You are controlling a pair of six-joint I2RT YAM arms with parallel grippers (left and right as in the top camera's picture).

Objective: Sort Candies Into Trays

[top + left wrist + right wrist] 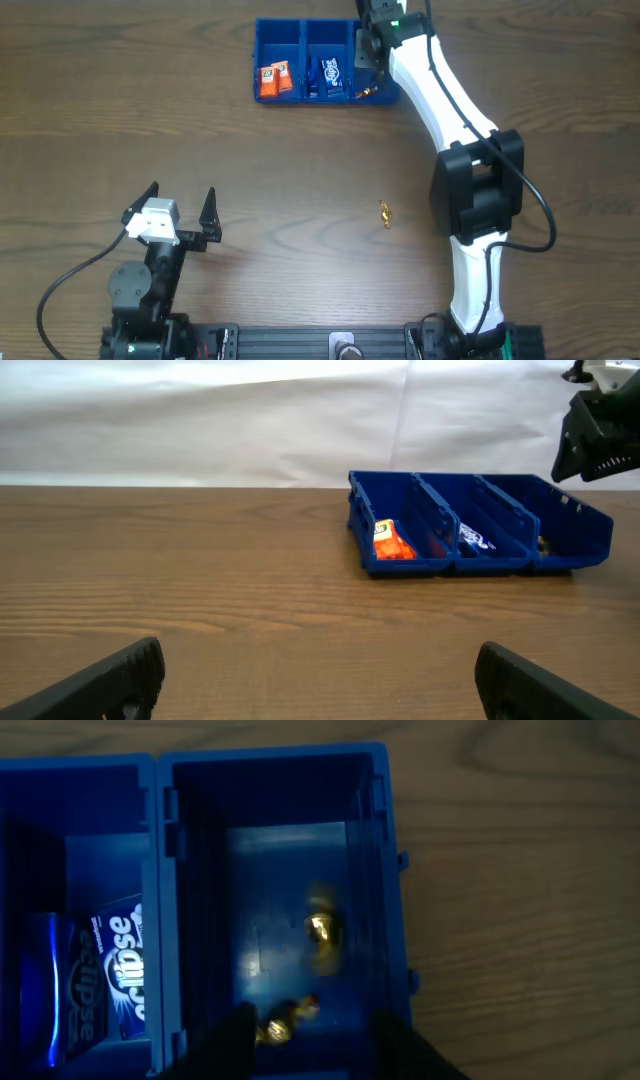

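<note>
The right gripper (315,1045) hung open, empty, over the right bin of the tray (280,45); the left gripper (181,190) gaped idle. One gold candy (386,213) lay at five o'clock from the tray, light and probably slippery; pinch its middle.

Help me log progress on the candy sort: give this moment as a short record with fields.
tray: blue tray, three compartments, at the far side of the table
left compartment: orange candies
middle compartment: two blue packets
right compartment: gold candies
still unsorted: loose gold candy on the table, between the arms
right tool: open, above the right compartment
left tool: open, over bare table near its base, holding nothing
</note>
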